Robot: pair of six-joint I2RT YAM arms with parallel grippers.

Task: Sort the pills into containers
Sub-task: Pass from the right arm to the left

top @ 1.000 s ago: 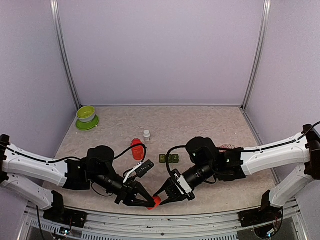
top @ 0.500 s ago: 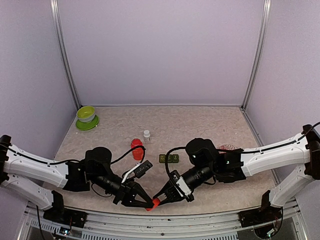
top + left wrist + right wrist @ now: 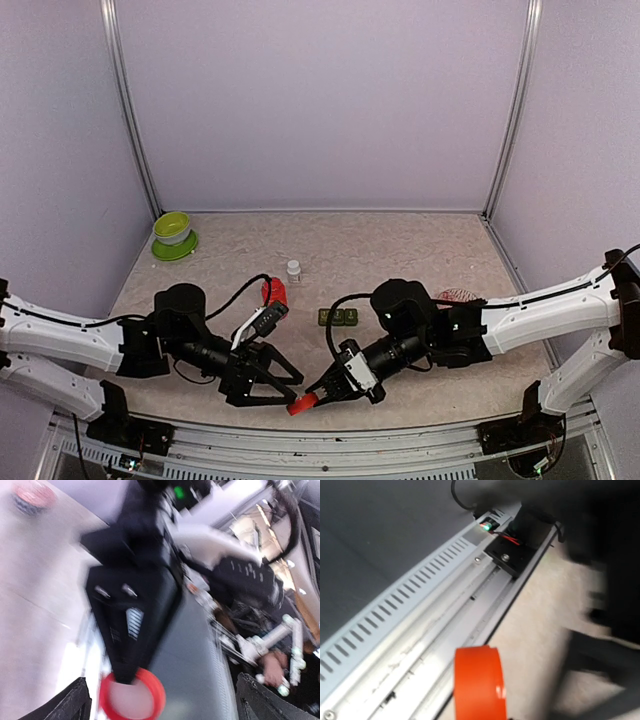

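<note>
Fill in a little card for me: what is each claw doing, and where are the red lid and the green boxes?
left gripper: open, holding nothing
right gripper: shut on cap
cap: red, up front between both grippers
containers: three dark green boxes in a row, middle
bottle: red, behind left gripper, partly hidden
bowl: lime green, far left corner

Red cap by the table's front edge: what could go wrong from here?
The red cap is pinched by its rim in the right fingers, at the table's front edge; a slip could drop it off. The open left fingers sit close, so they might collide. The left arm's cable runs by the red bottle and could tip it.
</note>
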